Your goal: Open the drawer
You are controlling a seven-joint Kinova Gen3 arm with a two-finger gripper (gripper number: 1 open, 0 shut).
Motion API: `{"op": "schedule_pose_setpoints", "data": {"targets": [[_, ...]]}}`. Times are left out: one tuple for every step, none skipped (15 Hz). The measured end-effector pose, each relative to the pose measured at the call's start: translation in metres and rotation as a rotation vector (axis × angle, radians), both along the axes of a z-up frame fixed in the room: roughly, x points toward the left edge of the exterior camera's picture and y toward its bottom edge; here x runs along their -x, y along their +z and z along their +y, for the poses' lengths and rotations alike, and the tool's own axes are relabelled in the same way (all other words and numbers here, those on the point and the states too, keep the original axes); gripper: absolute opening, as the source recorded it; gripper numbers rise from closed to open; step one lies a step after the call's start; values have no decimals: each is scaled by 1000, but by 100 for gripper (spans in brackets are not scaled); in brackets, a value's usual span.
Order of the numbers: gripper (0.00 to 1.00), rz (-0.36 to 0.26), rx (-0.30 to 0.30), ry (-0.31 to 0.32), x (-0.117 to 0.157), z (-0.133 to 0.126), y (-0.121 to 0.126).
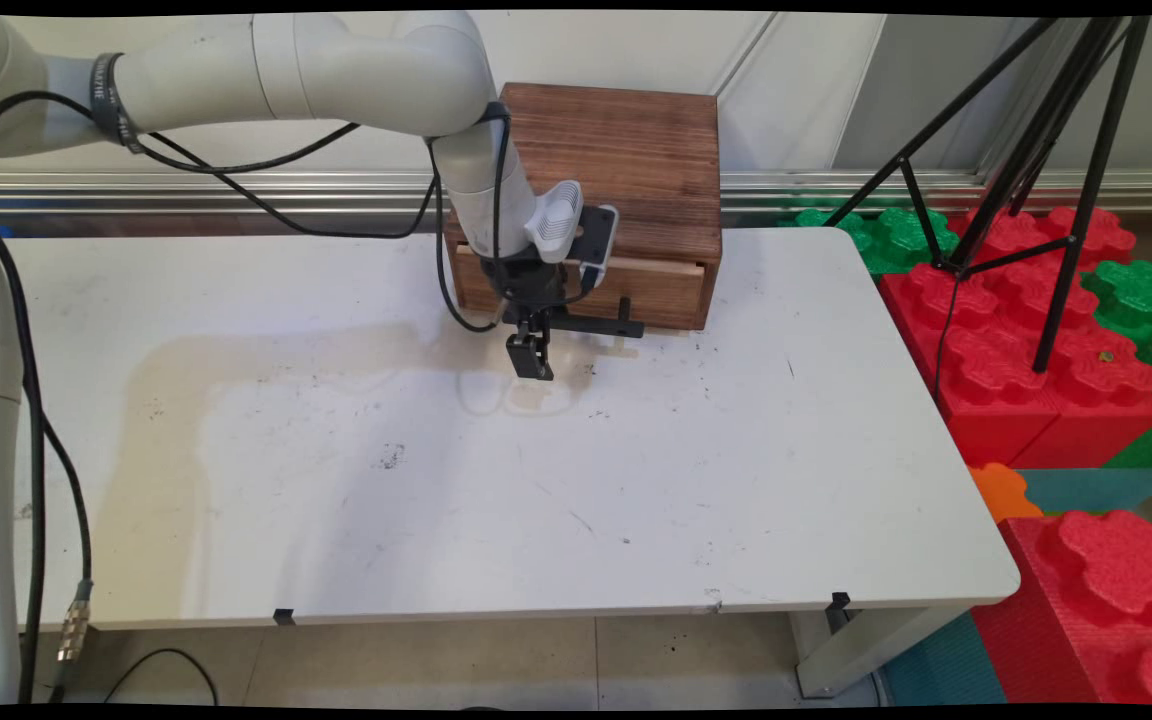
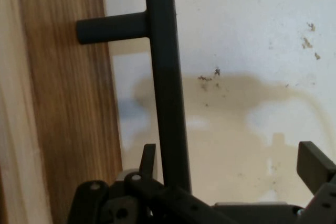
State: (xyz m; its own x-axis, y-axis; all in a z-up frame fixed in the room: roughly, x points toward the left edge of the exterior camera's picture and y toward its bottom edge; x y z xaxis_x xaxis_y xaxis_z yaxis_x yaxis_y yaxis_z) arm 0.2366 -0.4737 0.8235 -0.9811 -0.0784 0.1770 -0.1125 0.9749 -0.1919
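You see the gripper (image 1: pixel 532 362) spread wide, holding nothing — the black handle bar (image 2: pixel 167 93) runs between its fingers (image 2: pixel 314 165), beside the left one. The wooden drawer box (image 1: pixel 626 170) stands at the table's (image 1: pixel 336 480) far edge.

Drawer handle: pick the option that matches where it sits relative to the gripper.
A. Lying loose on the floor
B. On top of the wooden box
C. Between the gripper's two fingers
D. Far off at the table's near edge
C. In the hand view the black handle bar runs up between the gripper fingers, which stand apart on either side, beside the wooden drawer front.
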Motion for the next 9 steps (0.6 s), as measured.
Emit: {"op": "schedule_pose_setpoints", "data": {"targets": [[100, -3, -1, -5, 0, 1, -1], [100, -4, -2, -8, 1, 1, -1], [100, -5, -3, -11, 2, 2, -1], [100, -6, -4, -12, 2, 2, -2], [100, -5, -5, -13, 3, 3, -2], [100, -5, -6, -13, 4, 5, -2], [100, -4, -7, -13, 4, 5, -3], [100, -3, -8, -13, 5, 7, -3], [100, -2, -9, -13, 5, 8, -3]]}}
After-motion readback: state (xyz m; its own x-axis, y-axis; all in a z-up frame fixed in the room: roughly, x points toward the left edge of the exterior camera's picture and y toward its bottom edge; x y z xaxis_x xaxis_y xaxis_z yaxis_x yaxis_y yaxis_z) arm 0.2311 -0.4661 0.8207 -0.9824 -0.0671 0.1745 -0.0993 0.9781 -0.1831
